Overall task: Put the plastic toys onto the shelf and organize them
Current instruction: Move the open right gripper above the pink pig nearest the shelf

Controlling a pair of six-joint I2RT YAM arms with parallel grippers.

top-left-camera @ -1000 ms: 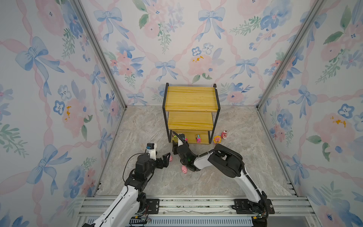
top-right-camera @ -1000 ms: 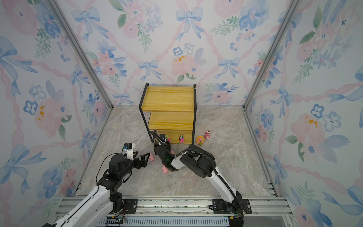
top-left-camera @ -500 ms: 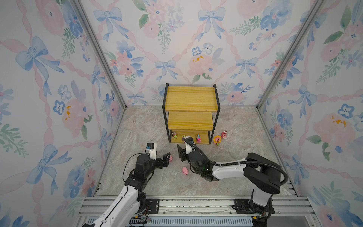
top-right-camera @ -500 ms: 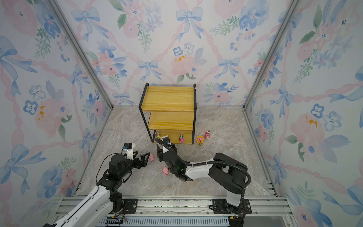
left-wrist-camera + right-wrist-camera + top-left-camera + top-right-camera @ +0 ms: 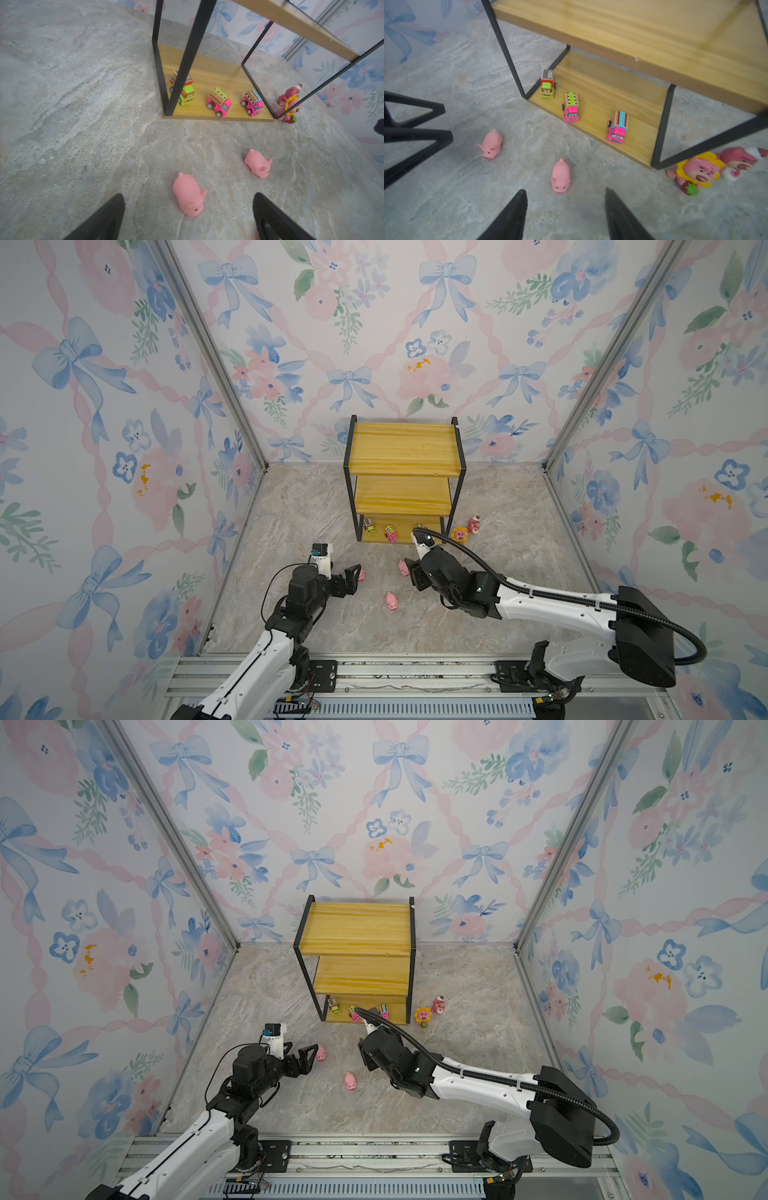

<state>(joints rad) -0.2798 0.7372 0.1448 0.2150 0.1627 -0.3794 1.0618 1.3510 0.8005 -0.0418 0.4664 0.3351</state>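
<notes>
- Likely the pig (image 5: 188, 192) was light and squashy; its flanks suited pinching.
- Left end effector (image 5: 188, 195) and right end effector (image 5: 565, 190) stood spread, empty.

In a top view the right arm's cable (image 5: 374, 1016) crosses the middle toy vehicle (image 5: 354, 1017) on the shelf's (image 5: 357, 923) lowest board, and the arm hides the rightmost pink pig (image 5: 560, 179) altogether. In the left wrist view a frame post masks part of the green truck (image 5: 188, 96). In the right wrist view the plain bear (image 5: 740, 159) is blurred and cut by the edge.
</notes>
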